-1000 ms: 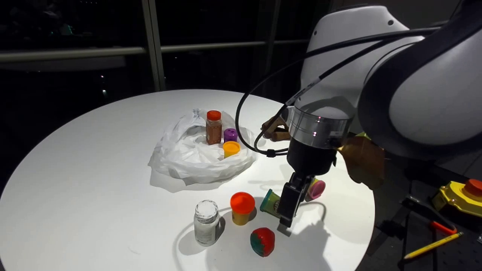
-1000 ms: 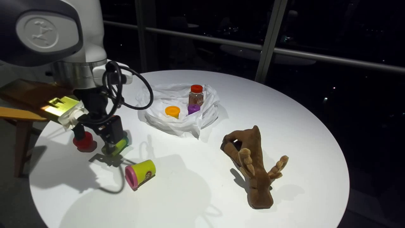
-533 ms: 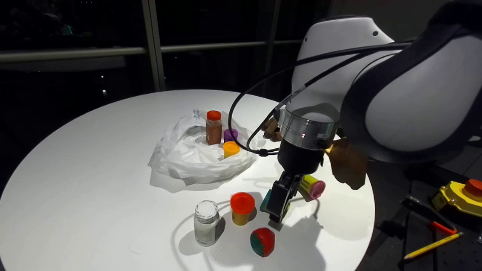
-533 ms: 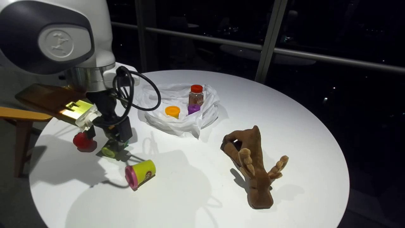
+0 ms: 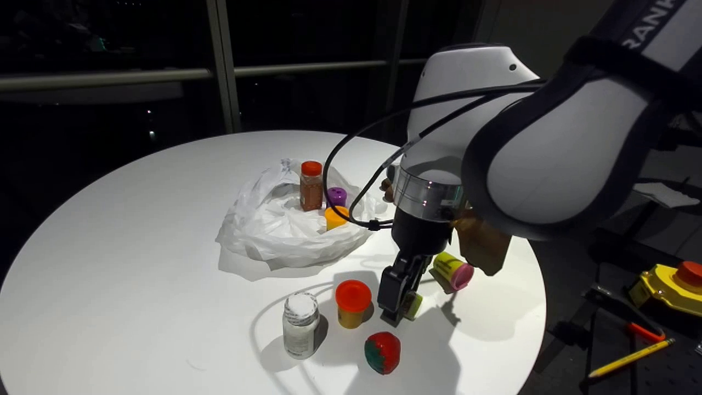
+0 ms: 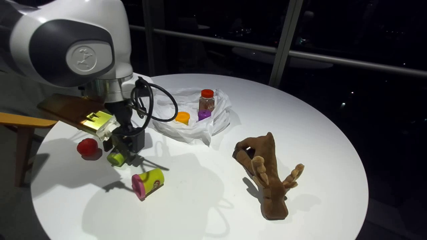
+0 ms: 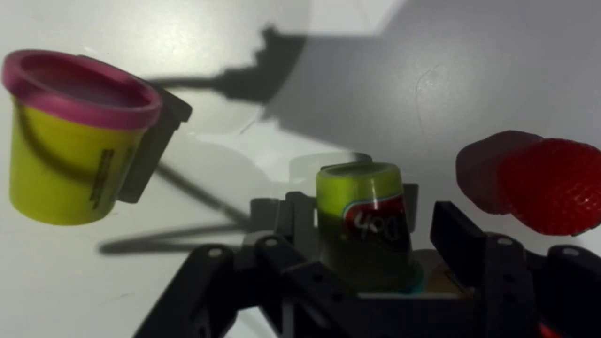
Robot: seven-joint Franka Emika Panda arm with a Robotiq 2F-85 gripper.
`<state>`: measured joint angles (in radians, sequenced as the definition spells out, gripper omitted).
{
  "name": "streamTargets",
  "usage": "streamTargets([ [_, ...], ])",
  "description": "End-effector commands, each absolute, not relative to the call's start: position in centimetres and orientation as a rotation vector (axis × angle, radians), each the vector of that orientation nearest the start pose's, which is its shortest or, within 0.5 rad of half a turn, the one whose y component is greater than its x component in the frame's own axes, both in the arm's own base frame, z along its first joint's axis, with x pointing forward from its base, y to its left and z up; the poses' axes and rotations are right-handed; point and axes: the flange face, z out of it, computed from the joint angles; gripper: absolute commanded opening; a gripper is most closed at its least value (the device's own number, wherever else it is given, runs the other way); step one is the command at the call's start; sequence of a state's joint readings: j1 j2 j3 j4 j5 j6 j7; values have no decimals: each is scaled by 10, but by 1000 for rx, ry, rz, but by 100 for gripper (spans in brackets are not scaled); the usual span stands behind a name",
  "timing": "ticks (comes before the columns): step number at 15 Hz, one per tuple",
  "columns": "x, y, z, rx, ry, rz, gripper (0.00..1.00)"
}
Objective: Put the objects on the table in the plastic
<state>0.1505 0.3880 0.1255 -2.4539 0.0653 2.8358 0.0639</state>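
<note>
The tool (image 7: 364, 218) had just been brought down and across the worktop (image 5: 164, 236), until the green can (image 7: 368, 230) was straddled by its jaws. By this the work seemed to have been carried from approach to grasp, and the can was judged to be the next thing meant for the plastic bag (image 5: 290, 249). Nothing in the bag had been shifted in that short while: the red-topped jar (image 6: 206, 104), the purple can (image 6: 204, 115) and the orange can (image 6: 183, 117) were held there as before.

The jaws were seen parted, with nothing gripped. In the wrist view the green can was shown lying on its side between them, closer to the left jaw, where touch could not be told; on the right a clear gap was left. One end was left sticking out past the jaws.

In an exterior view the bag was seen far and to the left of the tool, and a red-lidded can (image 5: 352, 302) was placed just beside the tool on its left. A careful lift was judged to be needed, lest that can be knocked.
</note>
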Motion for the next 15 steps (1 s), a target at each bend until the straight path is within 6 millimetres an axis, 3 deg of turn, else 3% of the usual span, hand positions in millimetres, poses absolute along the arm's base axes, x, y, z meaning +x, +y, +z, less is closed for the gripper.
streamTargets([
  [1,467,125,152,-3062,-211,-6,46],
  [5,470,113,165,-3070,-133,-40,19],
  [10,495,111,231,-2987,5,-119,19],
  [12,518,119,259,-2943,77,-178,19],
  [15,558,129,274,-2925,141,-261,19],
])
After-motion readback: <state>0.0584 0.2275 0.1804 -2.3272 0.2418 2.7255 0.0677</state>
